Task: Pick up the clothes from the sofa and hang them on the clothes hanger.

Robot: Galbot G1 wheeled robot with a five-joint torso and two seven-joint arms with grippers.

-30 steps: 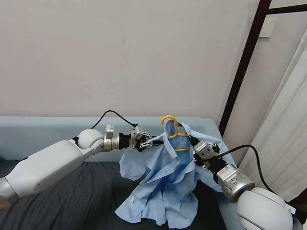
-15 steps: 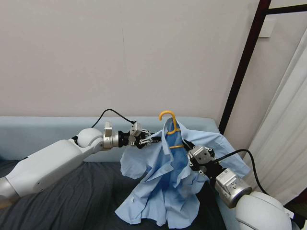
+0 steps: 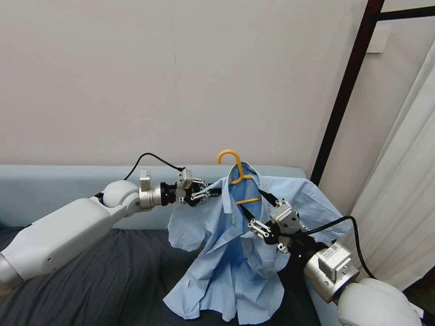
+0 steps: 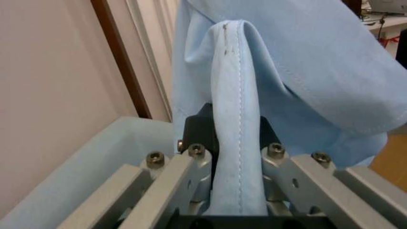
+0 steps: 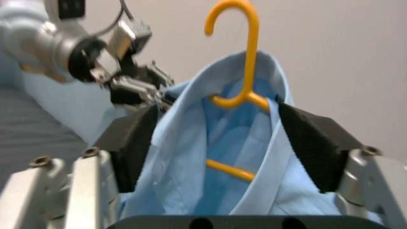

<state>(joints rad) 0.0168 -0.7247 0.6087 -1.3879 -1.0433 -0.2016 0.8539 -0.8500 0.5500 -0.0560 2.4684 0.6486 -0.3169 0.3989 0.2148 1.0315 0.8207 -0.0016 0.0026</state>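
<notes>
- Left gripper (image 3: 204,192) stretched out above the sofa (image 3: 54,187), closed tight on a stitched fold at the shoulder of the shirt (image 3: 231,272).
- Same fold close up in the left wrist view: a rolled hem with a neat seam line, pinched between the metal fingers (image 4: 190,167), more cloth billowing just beyond.
- Right gripper (image 3: 265,227) on the other side, up against the shirt's open front, facing the collar.
- From the right wrist view, black pads (image 5: 137,143) spread wide, one on each side of the button band, jaws apart and not closed on the cloth.
- Shirt itself: pale blue, collared, unbuttoned, draped on a yellow-orange hanger (image 3: 231,157).
- Collar around the hanger's neck, hook sticking up free above it, tilted toward the left arm.
- One shoulder drawn out sideways by the left gripper, the other spread out near the right arm.
- Front panels and tails falling in loose creases, lowest edge touching the dark seat cushion (image 3: 102,278).
- Short stretch of the hanger's bar visible inside the open front.
- Light blue sofa back behind the shirt, plain pale wall (image 3: 170,75) above.
- Dark slanted pole (image 3: 343,95) off to the robot's right, well apart from the hook, white curtain (image 3: 408,190) beside it.
</notes>
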